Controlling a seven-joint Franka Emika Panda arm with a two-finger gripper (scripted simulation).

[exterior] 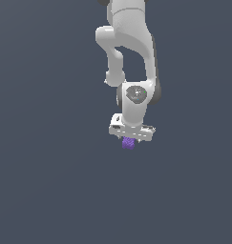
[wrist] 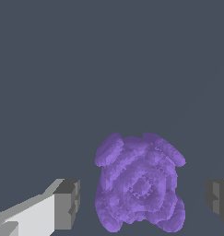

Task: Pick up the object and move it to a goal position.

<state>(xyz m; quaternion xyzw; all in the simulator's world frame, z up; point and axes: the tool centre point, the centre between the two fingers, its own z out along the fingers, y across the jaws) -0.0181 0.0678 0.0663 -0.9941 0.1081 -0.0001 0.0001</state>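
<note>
Right between the spread fingers of the pincer [wrist: 142,200] sat the purple block [wrist: 140,183], not pinched yet.

Plain dark slate-grey backdrop [exterior: 41,190], even light.

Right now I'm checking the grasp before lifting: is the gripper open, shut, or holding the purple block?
Gripper: open. Its fingers stand either side of the purple block with gaps showing, so nothing is held.
</note>
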